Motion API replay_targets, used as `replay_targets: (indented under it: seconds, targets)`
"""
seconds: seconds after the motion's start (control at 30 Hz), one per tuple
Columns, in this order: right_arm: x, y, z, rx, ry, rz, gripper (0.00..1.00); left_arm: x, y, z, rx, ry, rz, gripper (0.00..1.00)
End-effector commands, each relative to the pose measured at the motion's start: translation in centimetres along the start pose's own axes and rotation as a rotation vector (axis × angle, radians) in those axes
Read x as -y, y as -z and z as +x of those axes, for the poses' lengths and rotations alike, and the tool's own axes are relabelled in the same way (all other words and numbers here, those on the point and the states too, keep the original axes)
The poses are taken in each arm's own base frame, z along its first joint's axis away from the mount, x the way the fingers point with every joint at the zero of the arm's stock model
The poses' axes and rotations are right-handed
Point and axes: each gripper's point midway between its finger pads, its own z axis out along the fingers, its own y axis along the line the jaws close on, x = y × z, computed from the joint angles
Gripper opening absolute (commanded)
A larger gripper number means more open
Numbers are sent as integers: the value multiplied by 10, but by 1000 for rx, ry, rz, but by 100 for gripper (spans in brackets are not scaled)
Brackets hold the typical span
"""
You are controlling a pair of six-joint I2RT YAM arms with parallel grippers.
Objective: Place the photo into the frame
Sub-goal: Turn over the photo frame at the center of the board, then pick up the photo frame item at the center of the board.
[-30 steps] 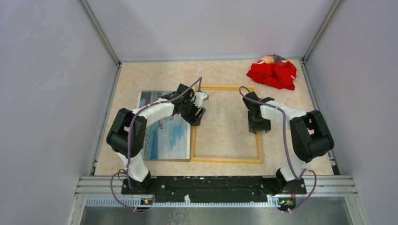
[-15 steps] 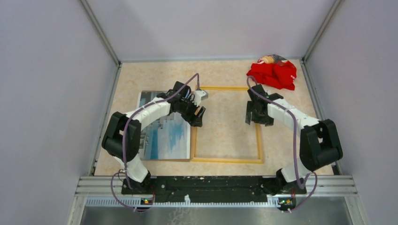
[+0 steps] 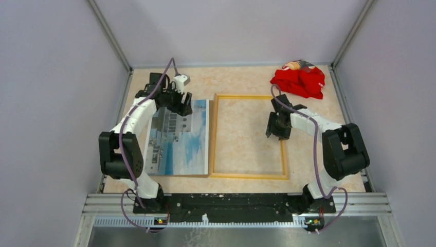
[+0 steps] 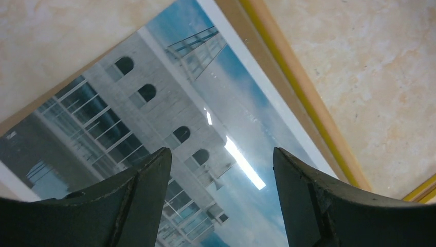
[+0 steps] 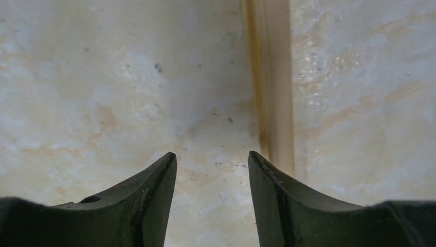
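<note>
Seen from overhead, the photo lies face up on the table, building and blue sky showing. It sits on a brown board whose edge peeks out at the print's 6 o'clock side. The frame lies flat just beside it, at the photo's 3 o'clock, with bare tabletop showing through its opening. My left gripper hangs over the photo's 12 o'clock end, its jaws spread wide with nothing between them and the printed building directly below. My right gripper hovers low at the frame's 3 o'clock rail, just inside it. Its jaws are parted and empty over bare table, and the rail runs past the right-hand finger. A red cloth is bunched in the corner at the frame's 1 o'clock, close to the right arm but well apart from the left.
</note>
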Motion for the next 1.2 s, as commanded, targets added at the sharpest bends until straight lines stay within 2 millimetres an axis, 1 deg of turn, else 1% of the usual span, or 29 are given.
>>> replay_targets:
  seconds: [0.0,0.07,0.1,0.13,0.23,0.37,0.43,0.47,0.53,0.57,0.67,0.73,0.8,0.83,0.87,0.93,1.0,1.1,1.17]
  targets:
    - [24,-9,-3,5,-66,52,53,-22,29,-1,21,-33,-62,80]
    - [37,-11,-3,1,-100,70,53,-32,35,5,17,-26,-83,81]
    - [44,-11,-3,-3,-123,68,53,-34,37,6,19,-29,-87,81]
    - [49,-11,-3,-3,-143,67,53,-41,42,9,21,-21,-101,82]
    - [63,-8,-5,11,-171,84,53,-52,50,15,26,-18,-125,85]
    - [73,1,-11,35,-170,126,53,-63,56,22,17,-6,-137,87]
    - [74,11,-20,68,-167,132,52,-68,59,26,12,4,-146,88]
    - [69,18,-25,87,-165,113,52,-71,61,27,9,7,-149,90]
    - [49,32,-35,137,-144,61,54,-77,63,30,3,11,-161,94]
    - [33,40,-41,164,-121,31,55,-83,65,32,-1,17,-174,95]
    - [-34,55,-41,197,-17,-67,56,-102,72,41,-21,48,-218,96]
    - [-81,58,-38,206,45,-147,56,-118,78,48,-39,62,-264,95]
    - [-129,57,-30,198,115,-238,56,-135,87,58,-58,75,-314,94]
    - [-153,59,-31,203,143,-273,56,-143,91,64,-69,88,-337,93]
    - [-169,55,-28,193,177,-280,57,-149,94,70,-83,104,-359,91]
    - [-192,42,-25,170,235,-263,57,-160,102,81,-105,141,-400,89]
    - [-204,23,-23,151,272,-220,57,-166,108,92,-116,165,-430,88]
    - [-214,-4,-19,127,302,-173,59,-171,118,102,-112,179,-454,90]
    - [-216,-17,-17,117,310,-155,59,-175,124,108,-116,174,-472,91]
